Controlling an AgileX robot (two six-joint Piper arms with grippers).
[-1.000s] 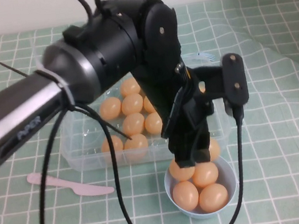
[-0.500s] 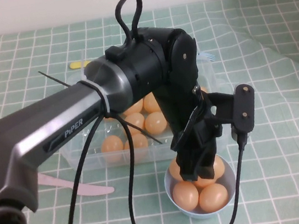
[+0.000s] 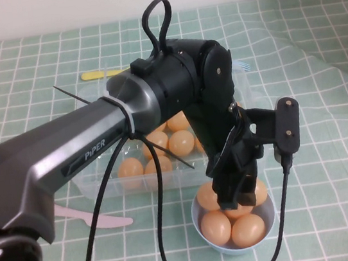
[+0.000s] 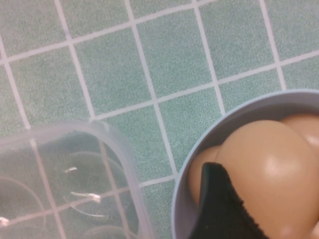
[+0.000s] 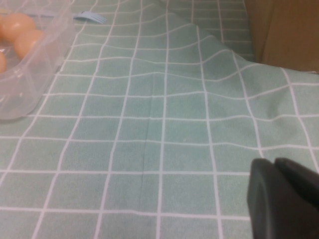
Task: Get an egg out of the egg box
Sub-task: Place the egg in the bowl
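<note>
My left gripper (image 3: 237,194) hangs low over the light-blue bowl (image 3: 198,221), just in front of the egg box (image 3: 90,181). It is part open around an egg (image 3: 238,211), which sits among a few other eggs in the bowl. In the left wrist view one black finger (image 4: 219,209) presses against this egg (image 4: 269,164) inside the bowl's rim (image 4: 239,112), with the box corner (image 4: 119,149) beside it. Several eggs (image 3: 180,142) lie in the clear box. My right gripper (image 5: 279,199) is shut and empty above the cloth, off to the right of the box (image 5: 30,89).
A pink plastic knife (image 3: 92,218) lies left of the bowl. A yellow utensil (image 3: 102,73) and a blue fork (image 3: 243,65) lie behind the box. A cardboard box (image 5: 284,30) stands at the far right. The green checked cloth is wrinkled there.
My left arm has swung toward the front and lowered, bringing the gripper and its egg down into the bowl. More of the egg box's eggs are covered.
</note>
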